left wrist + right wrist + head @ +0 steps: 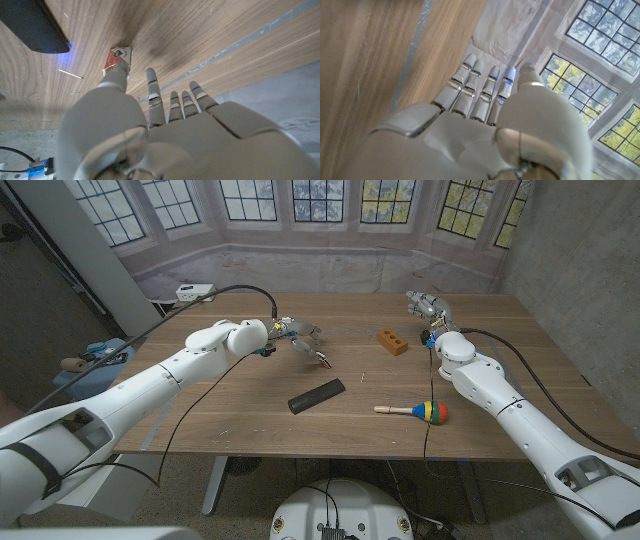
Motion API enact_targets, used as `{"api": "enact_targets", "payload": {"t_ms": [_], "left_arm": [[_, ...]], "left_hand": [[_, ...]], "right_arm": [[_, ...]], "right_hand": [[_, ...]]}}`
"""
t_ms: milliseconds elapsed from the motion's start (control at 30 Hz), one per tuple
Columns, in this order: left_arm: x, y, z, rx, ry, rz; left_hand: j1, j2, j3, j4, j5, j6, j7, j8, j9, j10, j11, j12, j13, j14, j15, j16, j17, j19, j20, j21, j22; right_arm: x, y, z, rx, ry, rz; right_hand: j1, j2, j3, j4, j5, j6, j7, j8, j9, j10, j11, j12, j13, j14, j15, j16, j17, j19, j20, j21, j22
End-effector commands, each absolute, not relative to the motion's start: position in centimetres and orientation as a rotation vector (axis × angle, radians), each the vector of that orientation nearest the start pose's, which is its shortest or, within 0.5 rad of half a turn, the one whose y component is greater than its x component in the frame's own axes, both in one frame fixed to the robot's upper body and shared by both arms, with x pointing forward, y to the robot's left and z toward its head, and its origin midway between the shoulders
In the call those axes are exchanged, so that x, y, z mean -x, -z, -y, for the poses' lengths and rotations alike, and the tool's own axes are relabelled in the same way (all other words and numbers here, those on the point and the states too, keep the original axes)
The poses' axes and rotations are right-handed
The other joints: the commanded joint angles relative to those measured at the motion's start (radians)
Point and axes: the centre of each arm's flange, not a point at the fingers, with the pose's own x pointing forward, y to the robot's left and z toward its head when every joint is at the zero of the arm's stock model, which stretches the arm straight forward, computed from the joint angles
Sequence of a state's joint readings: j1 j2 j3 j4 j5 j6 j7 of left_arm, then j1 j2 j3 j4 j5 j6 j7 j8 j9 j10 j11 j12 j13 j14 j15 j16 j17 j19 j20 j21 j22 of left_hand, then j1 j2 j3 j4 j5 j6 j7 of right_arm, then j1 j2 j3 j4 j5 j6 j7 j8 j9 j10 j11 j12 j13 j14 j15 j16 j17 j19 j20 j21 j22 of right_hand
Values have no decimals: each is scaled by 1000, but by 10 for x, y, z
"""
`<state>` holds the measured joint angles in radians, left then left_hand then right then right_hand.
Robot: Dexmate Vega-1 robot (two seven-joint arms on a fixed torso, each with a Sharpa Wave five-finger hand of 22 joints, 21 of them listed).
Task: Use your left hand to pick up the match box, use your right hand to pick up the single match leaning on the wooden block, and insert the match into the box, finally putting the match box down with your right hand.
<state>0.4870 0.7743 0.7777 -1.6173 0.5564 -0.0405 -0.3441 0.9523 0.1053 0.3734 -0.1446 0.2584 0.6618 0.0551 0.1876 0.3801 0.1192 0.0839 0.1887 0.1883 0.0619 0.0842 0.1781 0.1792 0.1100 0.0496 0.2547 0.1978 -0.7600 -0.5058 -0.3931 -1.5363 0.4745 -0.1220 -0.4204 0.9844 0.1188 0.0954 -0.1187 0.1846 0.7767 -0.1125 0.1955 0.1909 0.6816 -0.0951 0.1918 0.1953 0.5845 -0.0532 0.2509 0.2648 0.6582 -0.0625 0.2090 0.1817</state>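
Observation:
The small red and white match box (322,360) (119,56) lies on the wooden table left of the middle. My left hand (300,336) (165,120) hovers just behind it with its fingers stretched out and apart, and its thumb tip (116,76) is at the box's edge. A single thin match (70,74) (362,377) lies flat on the table, in front of the orange-brown wooden block (392,341) and not leaning on it. My right hand (428,307) (485,95) is raised behind and to the right of the block, fingers partly bent, holding nothing.
A black oblong object (316,395) (32,27) lies in front of the match box. A wooden maraca with a coloured head (418,411) lies near the front right. A strip of grey tape (260,37) runs across the table. Cables trail along both arms.

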Motion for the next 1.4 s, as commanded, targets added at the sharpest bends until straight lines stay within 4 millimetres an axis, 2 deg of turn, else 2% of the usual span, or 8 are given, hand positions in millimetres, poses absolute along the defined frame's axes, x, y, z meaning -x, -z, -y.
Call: {"api": "enact_targets", "payload": {"t_ms": [33, 533, 1400], "left_arm": [[-630, -54, -175, -1693, 353, 585], [-634, -56, -175, -1698, 349, 594], [-632, -48, -169, -1673, 335, 606]], "left_hand": [[-9, -3, -5, -2, -4, -12, 3, -4, -2, -3, 2, 1, 5, -9, -1, 3, 2, -5, 1, -7, 2], [-12, -2, -6, -2, -7, -21, 3, -2, -5, -7, 0, 4, 5, -13, 1, 3, 2, -9, 2, -9, 2], [-19, 4, -8, 0, -10, -26, 5, 4, -10, -10, 0, 7, 5, -14, 2, 6, 2, -9, 3, -8, 2]], "right_arm": [[-653, -40, 269, 73, 118, 491], [-655, -39, 269, 71, 116, 487], [-667, -30, 278, 69, 74, 462]], "right_hand": [[-2, 6, -1, -5, -2, 0, 4, 1, 1, -2, -4, 1, 0, -2, -121, 3, 2, -4, -49, 5, 2], [-3, 9, 1, -6, -3, 1, 4, 1, 1, -3, -4, 2, 0, -3, -123, 5, 2, -6, -50, 5, 2], [-3, 14, 3, -8, -4, 3, 3, 2, 1, -2, -3, 3, 0, -2, -124, 8, 2, -7, -50, 6, 2]]}}
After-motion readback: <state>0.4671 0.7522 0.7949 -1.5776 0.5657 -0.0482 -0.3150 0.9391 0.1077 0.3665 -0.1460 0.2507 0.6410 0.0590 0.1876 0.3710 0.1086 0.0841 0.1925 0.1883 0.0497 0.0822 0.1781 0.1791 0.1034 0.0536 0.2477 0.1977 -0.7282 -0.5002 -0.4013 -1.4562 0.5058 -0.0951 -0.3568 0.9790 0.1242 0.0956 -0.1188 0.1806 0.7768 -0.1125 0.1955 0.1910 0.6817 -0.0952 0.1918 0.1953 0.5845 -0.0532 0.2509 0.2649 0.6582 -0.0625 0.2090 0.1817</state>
